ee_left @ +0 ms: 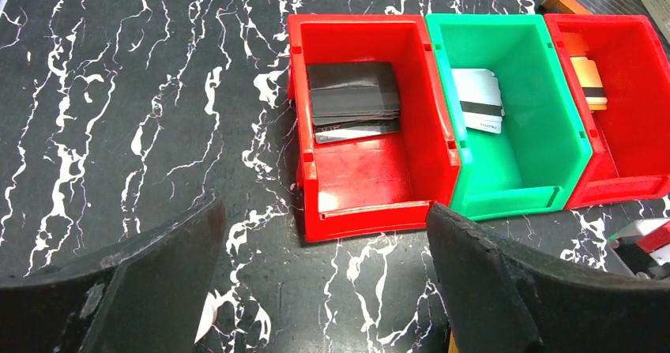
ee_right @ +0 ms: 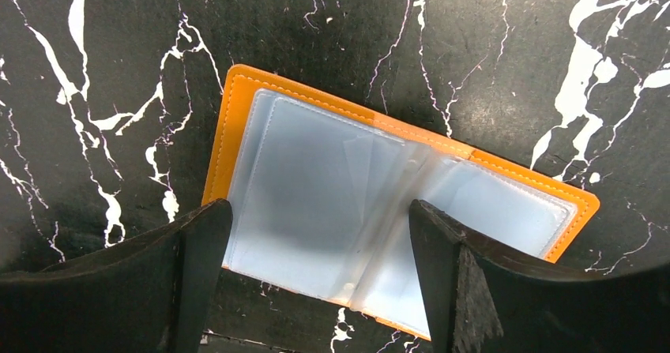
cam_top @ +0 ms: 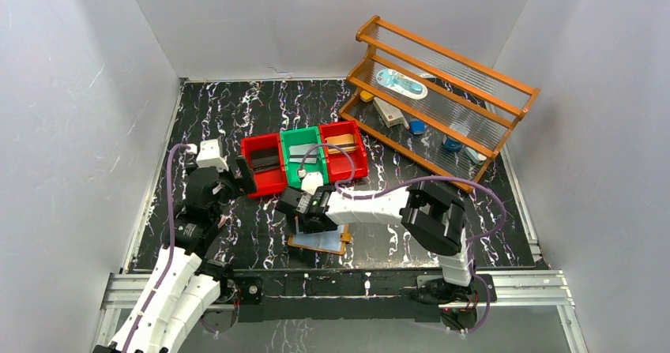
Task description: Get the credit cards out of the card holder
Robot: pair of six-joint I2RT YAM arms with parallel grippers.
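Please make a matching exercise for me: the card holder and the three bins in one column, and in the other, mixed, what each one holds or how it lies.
Column 1
1. card holder
2. left red bin
3. green bin
4. right red bin

Column 2
a. holds a pale credit card with a dark stripe
b. lies open, clear pockets up
c. holds an orange item
d. holds a dark stack

Pairs: 1-b, 2-d, 3-a, 4-c
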